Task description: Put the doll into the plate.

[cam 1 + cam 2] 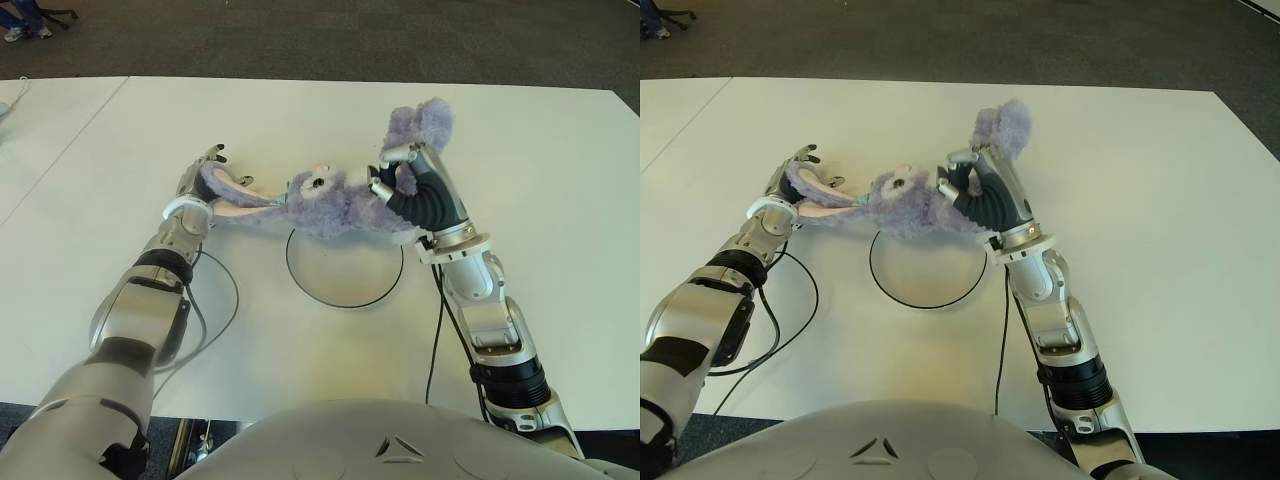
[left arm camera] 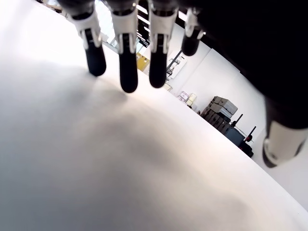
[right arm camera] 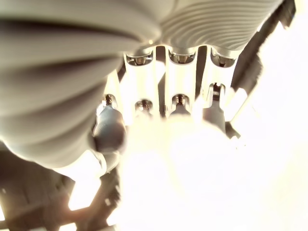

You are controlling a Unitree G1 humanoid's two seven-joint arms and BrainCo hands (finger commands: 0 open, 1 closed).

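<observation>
Plush bunny doll (image 1: 335, 205): lavender fur, pale pink inner ears. Plate (image 1: 345, 272): white, thin black rim. Table (image 1: 540, 190): white; robot hands black and silver; floor dark grey.

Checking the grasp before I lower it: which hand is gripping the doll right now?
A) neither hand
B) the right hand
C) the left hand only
B: the right hand is curled around the doll above the plate's far rim, while the left hand's fingers hang straight, holding nothing.
</observation>
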